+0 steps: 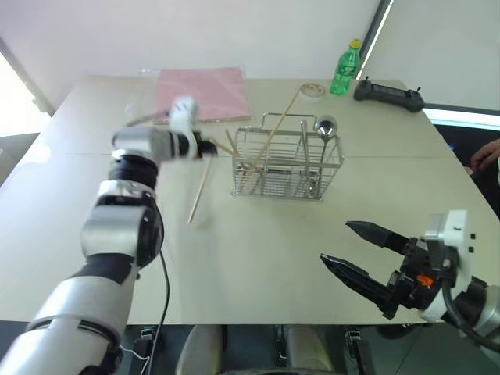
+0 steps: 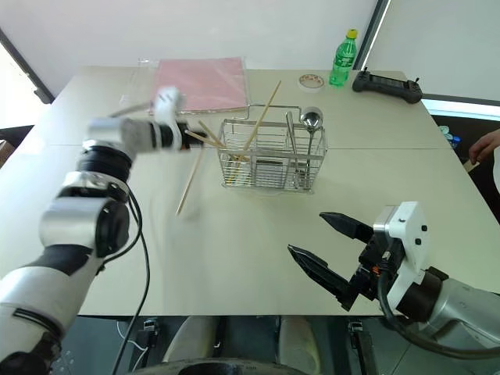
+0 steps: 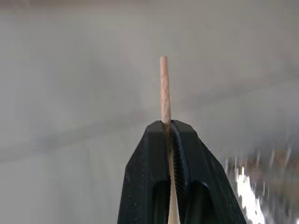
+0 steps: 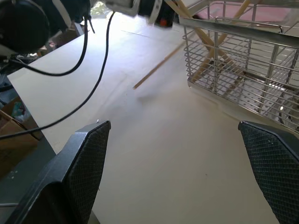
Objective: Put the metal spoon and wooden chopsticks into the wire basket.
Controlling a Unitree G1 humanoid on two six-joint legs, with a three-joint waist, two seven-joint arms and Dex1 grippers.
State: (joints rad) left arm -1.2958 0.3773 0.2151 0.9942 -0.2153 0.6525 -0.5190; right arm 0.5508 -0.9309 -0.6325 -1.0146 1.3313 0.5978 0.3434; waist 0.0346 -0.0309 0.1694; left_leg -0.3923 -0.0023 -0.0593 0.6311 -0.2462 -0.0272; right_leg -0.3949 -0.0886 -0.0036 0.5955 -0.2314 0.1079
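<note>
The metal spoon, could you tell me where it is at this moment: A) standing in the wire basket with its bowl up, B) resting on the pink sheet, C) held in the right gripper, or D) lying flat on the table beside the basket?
A: the metal spoon stands upright in the wire basket, its rounded bowl poking up above the rim at the basket's right end.

Place: a plain office or lab-style test room.
Table (image 1: 258,273): large, pale, set against bare white walls.
Handheld controller (image 1: 388,94): black, at 1 o'clock beside a green bottle (image 1: 344,69).
Cables: loose black leads hanging off the table's near edge.
</note>
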